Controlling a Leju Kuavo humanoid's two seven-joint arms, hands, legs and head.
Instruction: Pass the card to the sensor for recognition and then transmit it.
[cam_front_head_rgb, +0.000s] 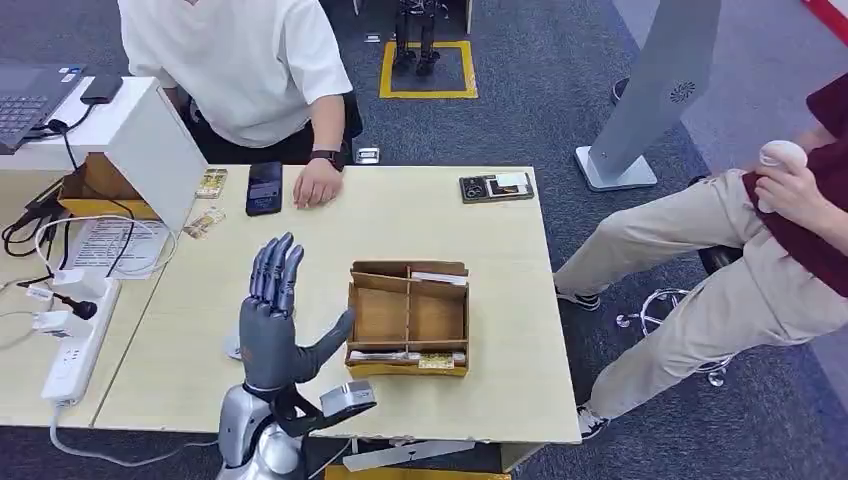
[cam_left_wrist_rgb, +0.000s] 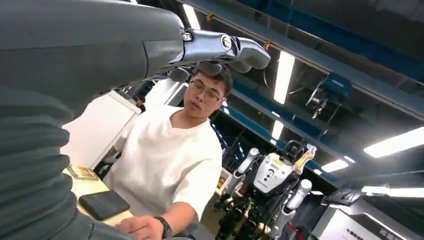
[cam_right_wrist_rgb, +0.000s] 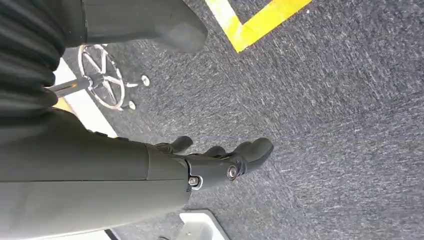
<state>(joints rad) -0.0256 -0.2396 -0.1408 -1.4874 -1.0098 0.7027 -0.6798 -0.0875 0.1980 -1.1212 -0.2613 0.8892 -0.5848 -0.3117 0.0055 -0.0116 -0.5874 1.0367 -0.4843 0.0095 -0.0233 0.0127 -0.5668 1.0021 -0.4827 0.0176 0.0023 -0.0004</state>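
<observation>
- while the left hand (cam_front_head_rgb: 272, 325) is raised over the worktop (cam_front_head_rgb: 300, 240) with fingers straight and thumb spread, it grasps nothing and stands just left of the wooden divided box (cam_front_head_rgb: 408, 318).
- cards lie in the box: one white card (cam_front_head_rgb: 438, 278) in the far compartment, more cards (cam_front_head_rgb: 405, 356) along the near edge slot.
- the right hand (cam_right_wrist_rgb: 220, 162) hangs over grey carpet (cam_right_wrist_rgb: 325, 125), fingers loosely curled, nothing in it.
- a person in a white shirt (cam_front_head_rgb: 250, 60) sits at the far side, a hand (cam_front_head_rgb: 318, 184) resting on the worktop beside a black phone (cam_front_head_rgb: 264, 187).
- a phone lies near the far right corner.
- another person in beige trousers (cam_front_head_rgb: 700, 270) sits to the right.
</observation>
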